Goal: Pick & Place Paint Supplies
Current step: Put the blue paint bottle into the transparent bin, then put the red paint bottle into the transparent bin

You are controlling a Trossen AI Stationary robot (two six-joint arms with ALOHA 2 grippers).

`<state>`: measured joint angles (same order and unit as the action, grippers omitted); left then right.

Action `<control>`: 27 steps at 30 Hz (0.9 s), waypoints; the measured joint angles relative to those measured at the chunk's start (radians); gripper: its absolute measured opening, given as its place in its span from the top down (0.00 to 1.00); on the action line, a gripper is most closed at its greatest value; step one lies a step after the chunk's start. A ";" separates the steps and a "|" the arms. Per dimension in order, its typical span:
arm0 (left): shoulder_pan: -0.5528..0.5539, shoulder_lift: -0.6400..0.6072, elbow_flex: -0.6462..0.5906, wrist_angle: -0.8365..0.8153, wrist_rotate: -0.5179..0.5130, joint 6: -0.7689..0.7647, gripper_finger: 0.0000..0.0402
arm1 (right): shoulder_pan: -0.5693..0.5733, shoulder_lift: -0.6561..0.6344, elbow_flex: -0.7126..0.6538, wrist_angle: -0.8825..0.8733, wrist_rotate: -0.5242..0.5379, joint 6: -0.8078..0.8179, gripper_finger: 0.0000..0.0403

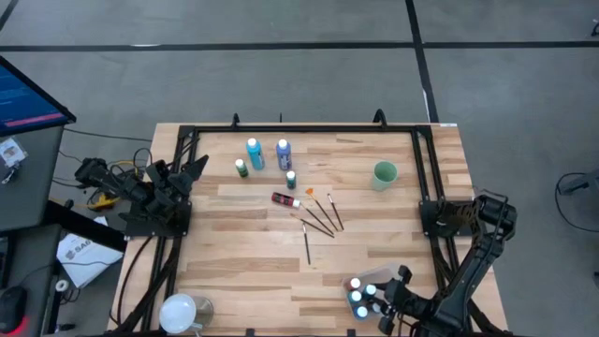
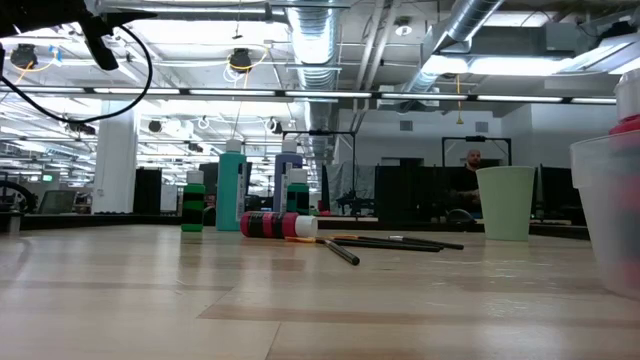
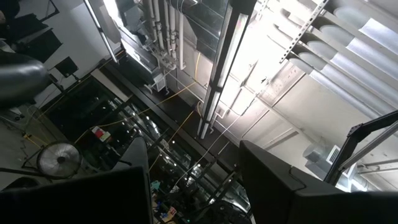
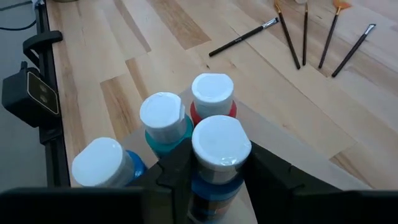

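Observation:
At the table's near right stands a clear tub [image 1: 391,272] holding several white-capped paint bottles: teal [image 4: 163,119], red [image 4: 212,93] and blue [image 4: 104,163]. My right gripper [image 4: 217,169] reaches into the tub, partly open around another blue bottle [image 4: 221,144]. More bottles [image 1: 255,154] [image 1: 284,153] stand upright at the far middle. A red one [image 1: 284,198] lies on its side beside several dark-handled brushes [image 1: 320,217] that lie flat. My left gripper [image 3: 193,180] is open at the table's left edge, pointing up at the ceiling. My right gripper is around the blue bottle's body just under its white cap [image 4: 214,182], one finger [image 4: 175,175] on each side. The fingers slant down from the table's near right. The bottle stays upright among the other bottles in the tub; its base is hidden.
A pale green cup [image 1: 385,174] stands at the far right of the table. A white round thing [image 1: 178,312] sits at the near left corner. Black frame rails [image 1: 299,129] run along the far edge and both sides. Bare wood lies between the brushes and the tub.

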<state>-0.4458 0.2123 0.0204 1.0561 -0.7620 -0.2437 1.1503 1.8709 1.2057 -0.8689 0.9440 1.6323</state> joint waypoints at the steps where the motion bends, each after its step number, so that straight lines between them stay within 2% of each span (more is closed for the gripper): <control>1: 0.000 0.000 0.000 0.000 0.000 0.000 0.67 | 0.000 0.000 0.000 0.004 0.000 -0.012 0.69; 18: 0.000 0.000 0.000 0.000 0.000 0.000 0.67 | -0.015 0.000 0.015 0.004 -0.016 -0.012 0.52; 27: 0.000 0.000 0.000 0.000 0.000 0.000 0.67 | -0.059 -0.051 0.106 -0.138 -0.035 -0.021 0.40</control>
<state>-0.4458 0.2123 0.0204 1.0561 -0.7624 -0.2436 1.0911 1.8202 1.3117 -1.0067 0.9089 1.6116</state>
